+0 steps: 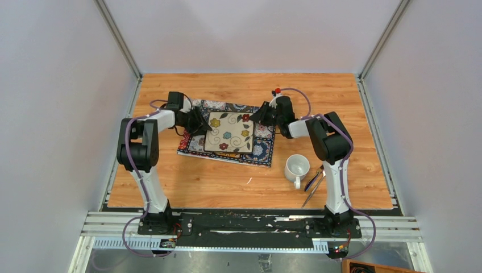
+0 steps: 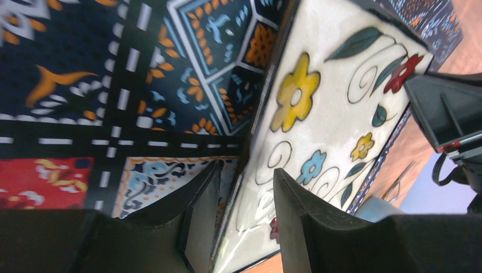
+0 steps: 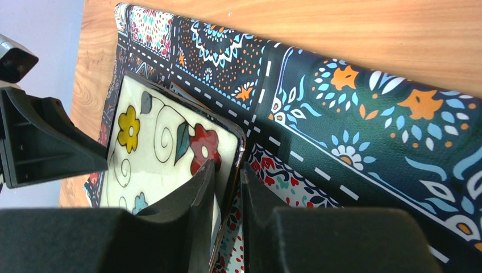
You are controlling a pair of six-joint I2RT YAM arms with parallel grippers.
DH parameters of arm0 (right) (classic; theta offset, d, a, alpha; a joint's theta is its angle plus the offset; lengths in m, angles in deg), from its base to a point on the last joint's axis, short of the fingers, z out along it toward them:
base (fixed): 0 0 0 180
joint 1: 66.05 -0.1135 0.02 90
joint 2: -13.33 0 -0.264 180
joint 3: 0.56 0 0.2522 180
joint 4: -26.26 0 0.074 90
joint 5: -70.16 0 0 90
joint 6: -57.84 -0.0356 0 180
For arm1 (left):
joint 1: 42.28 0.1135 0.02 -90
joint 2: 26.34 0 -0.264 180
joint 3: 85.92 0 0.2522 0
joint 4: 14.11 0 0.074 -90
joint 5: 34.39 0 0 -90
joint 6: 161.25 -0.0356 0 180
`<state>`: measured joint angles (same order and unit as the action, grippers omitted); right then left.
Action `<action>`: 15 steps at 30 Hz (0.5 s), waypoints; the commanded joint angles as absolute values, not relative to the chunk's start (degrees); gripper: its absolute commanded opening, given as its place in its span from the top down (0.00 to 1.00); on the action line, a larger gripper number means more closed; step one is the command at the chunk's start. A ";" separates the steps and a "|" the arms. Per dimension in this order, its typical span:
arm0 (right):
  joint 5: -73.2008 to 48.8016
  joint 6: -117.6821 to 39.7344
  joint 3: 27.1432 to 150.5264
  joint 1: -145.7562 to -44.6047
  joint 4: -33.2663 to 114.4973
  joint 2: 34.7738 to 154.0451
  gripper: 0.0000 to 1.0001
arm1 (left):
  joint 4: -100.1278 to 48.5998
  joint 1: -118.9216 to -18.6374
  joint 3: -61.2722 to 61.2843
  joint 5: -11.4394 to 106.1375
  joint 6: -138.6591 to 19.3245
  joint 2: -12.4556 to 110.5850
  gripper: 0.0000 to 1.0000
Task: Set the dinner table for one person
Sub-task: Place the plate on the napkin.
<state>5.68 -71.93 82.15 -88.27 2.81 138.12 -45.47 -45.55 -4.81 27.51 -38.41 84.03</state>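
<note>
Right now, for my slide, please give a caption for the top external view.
Left gripper and right gripper straddle opposite rims of the floral plate on the placemat, mug nearby.

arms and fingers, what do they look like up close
The left arm and right arm both have white links between bulky black joints. A purple cable runs along each. The right arm has a small red knob near its wrist. The fingers are matt black, thick and wedge-shaped, with flat inner faces.
</note>
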 commanded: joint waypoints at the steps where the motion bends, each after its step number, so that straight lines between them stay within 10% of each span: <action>1: 5.64 -67.78 81.05 -88.53 6.07 139.24 0.77 | -40.44 -42.46 -7.54 32.50 -38.29 86.28 0.54; 15: 5.24 -66.91 80.18 -87.21 6.79 137.94 0.76 | -39.29 -39.41 -8.44 32.09 -37.09 86.54 0.52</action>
<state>5.72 -71.58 82.13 -88.21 2.81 138.12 -39.77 -41.68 -6.73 25.22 -35.57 84.24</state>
